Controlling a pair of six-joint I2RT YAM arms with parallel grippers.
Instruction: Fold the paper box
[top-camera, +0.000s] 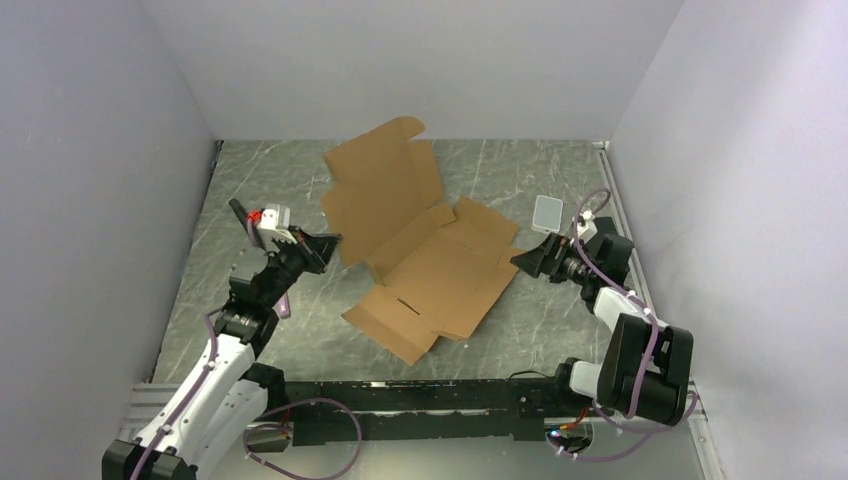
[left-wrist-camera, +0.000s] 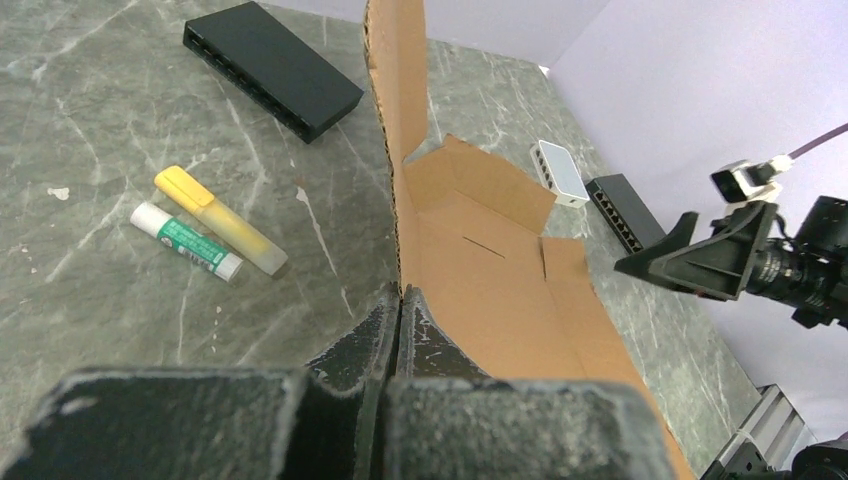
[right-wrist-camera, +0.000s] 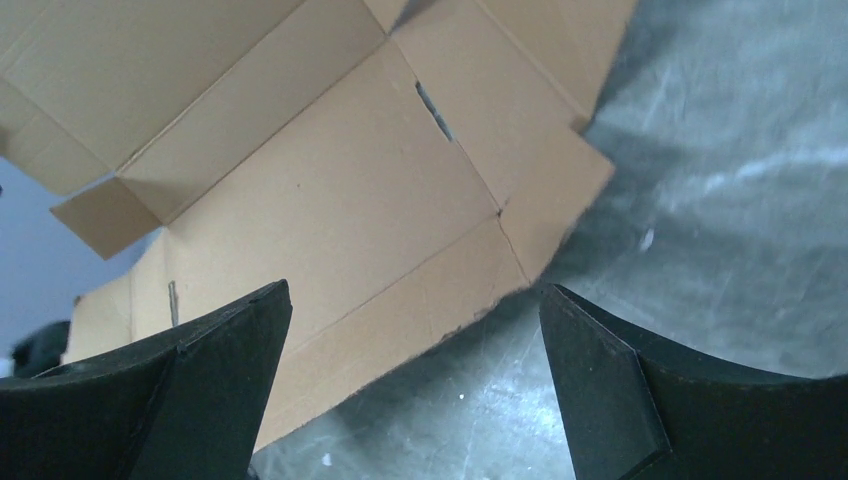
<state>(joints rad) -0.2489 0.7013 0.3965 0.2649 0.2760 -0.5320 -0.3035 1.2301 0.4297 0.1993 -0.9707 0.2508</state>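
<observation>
- Left wrist view: my left gripper (left-wrist-camera: 400, 300) has its fingers pressed together, and they appear to pinch the edge of the paper box (left-wrist-camera: 480, 260), where a tall flap stands upright straight ahead of the fingertips.
- Right wrist view: my right gripper (right-wrist-camera: 414, 292) has its fingers spread wide and holds nothing. A flat corner of the box lies just ahead of them, in line with the gap between the tips.
- Top external view: the box sits opened out between the two sets of fingers. One large panel tilts up beyond them, and the rest lies nearly flat on the table (top-camera: 560, 330).
- Step in hand, as I judge it: raise the walls along their creases. I would use the left pinch as a firm anchor, slide the spread right fingers under the flat edge, and lift slowly so the bend follows the scored line rather than buckling the panel.
- A yellow marker (left-wrist-camera: 215, 218) and a glue stick (left-wrist-camera: 185, 240) lie to the left of my left fingers, well apart from the box.
</observation>
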